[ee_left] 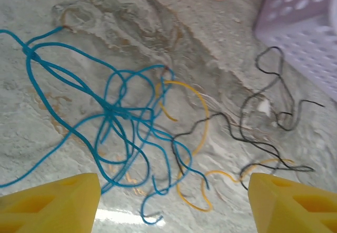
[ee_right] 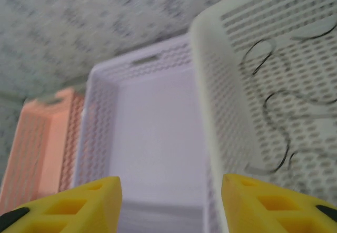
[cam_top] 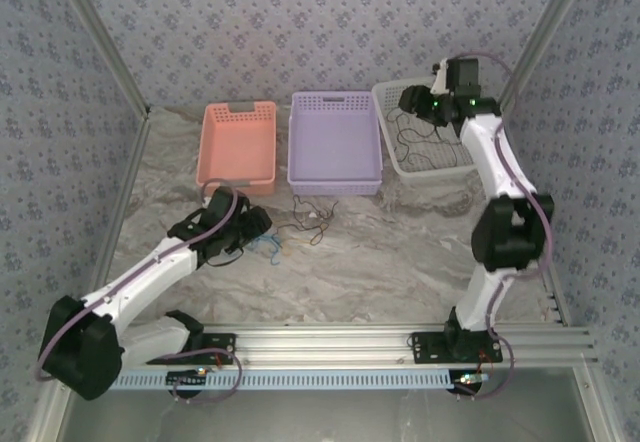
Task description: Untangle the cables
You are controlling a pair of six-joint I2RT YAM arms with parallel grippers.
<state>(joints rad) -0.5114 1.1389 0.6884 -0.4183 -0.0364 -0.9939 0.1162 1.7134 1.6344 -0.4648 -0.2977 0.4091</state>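
Marble table [cam_top: 400, 262]; cables [ee_left: 111, 112] tangled, blue end cut off at frame edge. L claw [ee_left: 174, 204] wide, empty; R claw [ee_right: 171, 204] apart, empty.

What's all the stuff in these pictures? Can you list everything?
pink basket: one, pink, back of table, left
purple basket: one, purple, back middle
white basket: one, white, back right
blue cable: one, blue, on table, tangled
yellow cable: at least one, yellow, crossing the blue
black cable: at least one, black, beside them
basket cables: more than one, black, inside white basket
left arm, right arm: two, white
left gripper: yellow, open, over tangle
right gripper: yellow, open, above baskets
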